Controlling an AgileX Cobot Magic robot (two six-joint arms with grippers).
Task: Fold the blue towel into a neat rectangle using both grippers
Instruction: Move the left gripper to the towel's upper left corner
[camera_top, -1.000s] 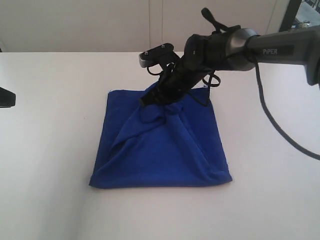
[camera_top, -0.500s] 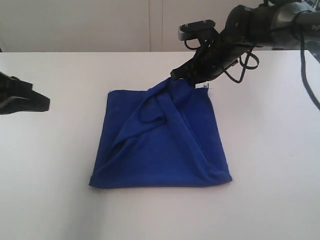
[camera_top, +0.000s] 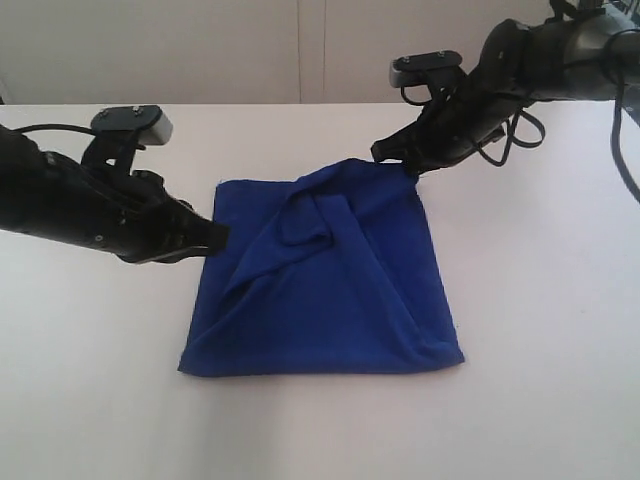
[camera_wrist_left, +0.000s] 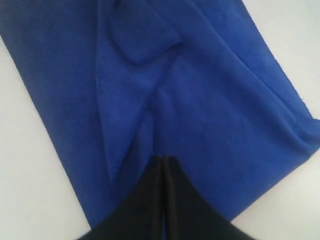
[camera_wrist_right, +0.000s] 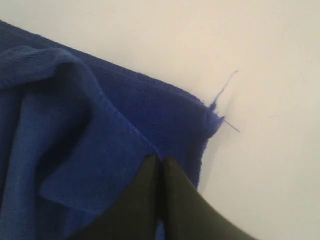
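The blue towel (camera_top: 330, 290) lies rumpled on the worktop (camera_top: 540, 330), the right hand (camera_top: 392, 155) pinched shut on a fold near its far corner and the left hand (camera_top: 215, 237) closed, apparently empty, at the opposite edge, so a one-sided pull may drag it crooked.

Fuzzy blue towel (camera_top: 330, 290) (matt cloth)
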